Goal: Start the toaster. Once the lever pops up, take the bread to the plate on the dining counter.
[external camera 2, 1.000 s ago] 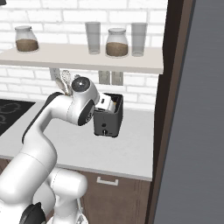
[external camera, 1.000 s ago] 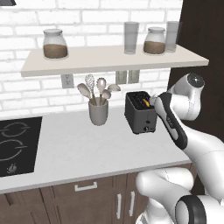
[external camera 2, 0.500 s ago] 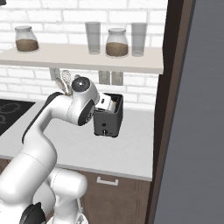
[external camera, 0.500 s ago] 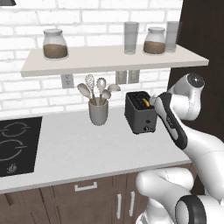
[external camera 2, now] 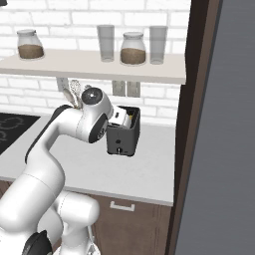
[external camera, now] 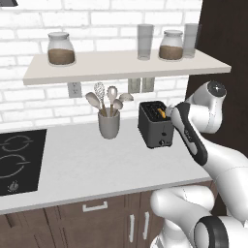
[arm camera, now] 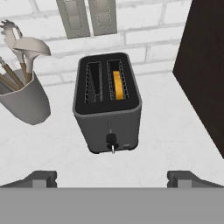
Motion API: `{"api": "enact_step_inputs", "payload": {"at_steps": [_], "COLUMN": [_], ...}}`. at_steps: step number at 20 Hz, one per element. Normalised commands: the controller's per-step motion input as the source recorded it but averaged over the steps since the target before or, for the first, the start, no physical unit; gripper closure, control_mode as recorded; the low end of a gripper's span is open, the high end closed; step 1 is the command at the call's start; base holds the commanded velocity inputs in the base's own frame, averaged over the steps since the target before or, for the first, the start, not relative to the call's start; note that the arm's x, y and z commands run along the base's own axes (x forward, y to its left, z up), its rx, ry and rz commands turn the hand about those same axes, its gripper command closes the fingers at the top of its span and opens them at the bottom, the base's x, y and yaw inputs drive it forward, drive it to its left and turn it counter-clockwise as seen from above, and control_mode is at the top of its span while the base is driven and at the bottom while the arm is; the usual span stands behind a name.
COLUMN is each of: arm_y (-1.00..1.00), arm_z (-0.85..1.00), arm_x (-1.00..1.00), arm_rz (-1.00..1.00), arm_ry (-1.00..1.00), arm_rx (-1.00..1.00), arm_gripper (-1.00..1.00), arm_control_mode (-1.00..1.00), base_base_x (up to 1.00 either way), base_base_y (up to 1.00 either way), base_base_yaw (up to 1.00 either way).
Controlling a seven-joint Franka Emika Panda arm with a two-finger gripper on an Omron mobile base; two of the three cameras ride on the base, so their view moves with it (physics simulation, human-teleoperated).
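The black toaster (arm camera: 107, 107) stands on the white worktop, seen from above and in front in the hand view. A yellow-tan slice of bread (arm camera: 118, 85) sits low in its right slot, and the left slot holds nothing. The small round knob (arm camera: 111, 140) is low on the front face. My gripper (arm camera: 112, 178) hovers in front of and above the toaster, open wide, touching nothing. The toaster (external camera: 155, 127) also appears in the left base view with the arm close on its right, and the toaster (external camera 2: 122, 138) shows partly behind the arm's wrist and hand in the right base view. The plate and the dining counter are out of view.
A grey utensil cup (external camera: 109, 124) with spoons stands left of the toaster. A black hob (external camera: 19, 160) lies at the worktop's far left. A shelf (external camera: 121, 64) with jars and glasses hangs overhead. A dark tall cabinet side (arm camera: 205, 65) rises close to the toaster's right.
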Motion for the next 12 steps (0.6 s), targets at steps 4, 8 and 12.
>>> {"api": "enact_step_inputs", "payload": {"at_steps": [4, 8, 12], "arm_y": [0.0, 0.0, 0.0], "arm_z": [0.0, 0.0, 0.0], "arm_x": [0.0, 0.0, 0.0], "arm_rz": [0.0, 0.0, 0.0], "arm_ry": [0.0, 0.0, 0.0], "arm_rx": [0.0, 0.0, 0.0], "arm_gripper": [-1.0, -1.0, -1.0], "arm_control_mode": [-1.0, -1.0, -1.0], "base_base_x": [0.0, 0.0, 0.0], "base_base_y": [0.0, 0.0, 0.0], "base_base_yaw": [0.0, 0.0, 0.0]}}
